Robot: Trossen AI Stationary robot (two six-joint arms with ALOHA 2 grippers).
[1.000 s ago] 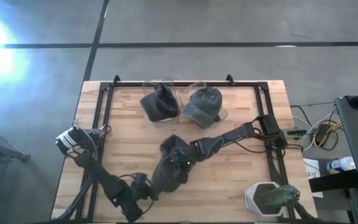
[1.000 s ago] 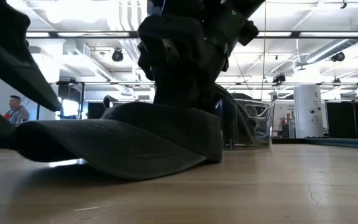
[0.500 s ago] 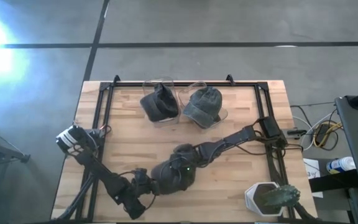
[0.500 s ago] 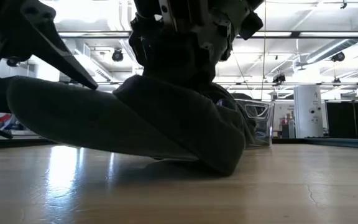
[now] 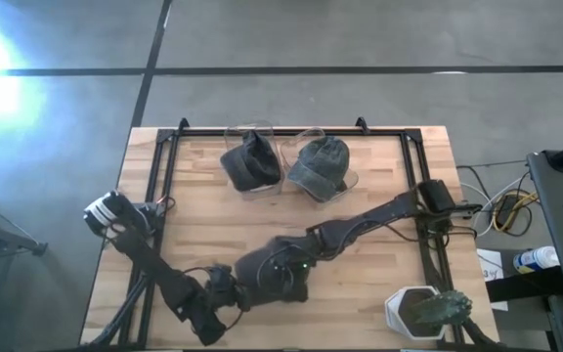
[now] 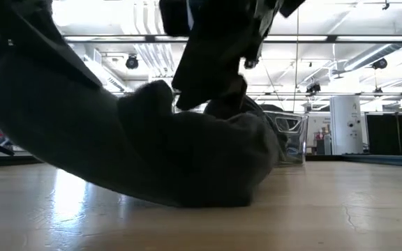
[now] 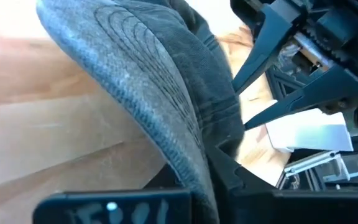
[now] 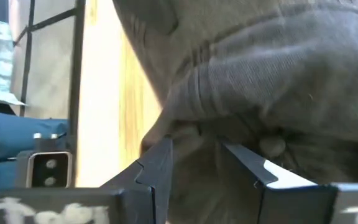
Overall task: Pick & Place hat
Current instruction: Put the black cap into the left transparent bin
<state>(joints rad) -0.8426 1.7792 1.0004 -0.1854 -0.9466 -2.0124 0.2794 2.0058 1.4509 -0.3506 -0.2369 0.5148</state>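
Note:
A dark grey cap (image 5: 270,276) lies on the wooden table near its front edge, between my two grippers. In the low view the crown (image 6: 208,160) rests on the table and the brim (image 6: 40,118) is raised at the left. My left gripper (image 5: 231,293) is at the cap's left, shut on the brim. My right gripper (image 5: 296,269) comes from the right and is part open against the crown cloth. My left gripper pinches the brim's stitched edge (image 7: 191,163) between its two fingers, coming nearly level from the table's left. The brim slants up clear of the table, while the crown rests on the wood. My right gripper rests its parted fingers against the crown cloth (image 8: 197,146), slanting down from the table's right. The cloth wrinkles at the fingers. The crown's underside sits on the table.
Two clear containers at the far edge hold a dark cap (image 5: 250,161) and a grey cap (image 5: 319,166). A third container (image 5: 420,311) stands at the near right corner. A black frame (image 5: 164,147) runs round the table.
My right gripper has drawn the cap toward the table's near edge. My left gripper has taken the brim, which lay flat on the table and now stands raised at the left.

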